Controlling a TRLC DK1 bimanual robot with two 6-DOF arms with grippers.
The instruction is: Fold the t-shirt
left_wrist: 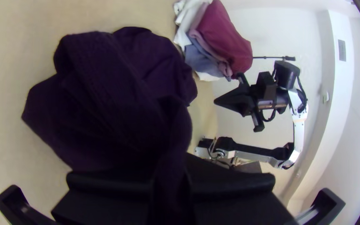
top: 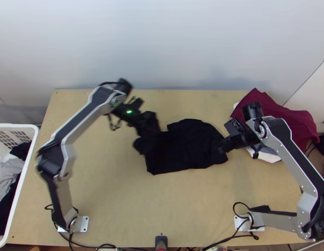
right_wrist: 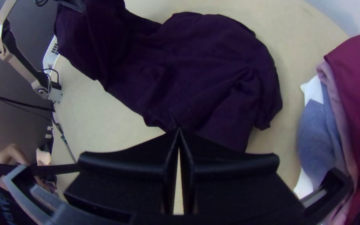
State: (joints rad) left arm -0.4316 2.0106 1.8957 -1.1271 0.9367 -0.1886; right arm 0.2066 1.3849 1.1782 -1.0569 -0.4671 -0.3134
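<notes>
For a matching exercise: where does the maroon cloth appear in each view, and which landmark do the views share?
Top view: maroon cloth at the right, by the table's far corner.
Left wrist view: on the cloth pile, beyond the dark t-shirt.
Right wrist view: on that pile, beside the t-shirt.
Shared landmark: the dark t-shirt.

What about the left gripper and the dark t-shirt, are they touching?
Touching: the left wrist view shows the dark t-shirt running between the fingers of the left gripper.
</notes>
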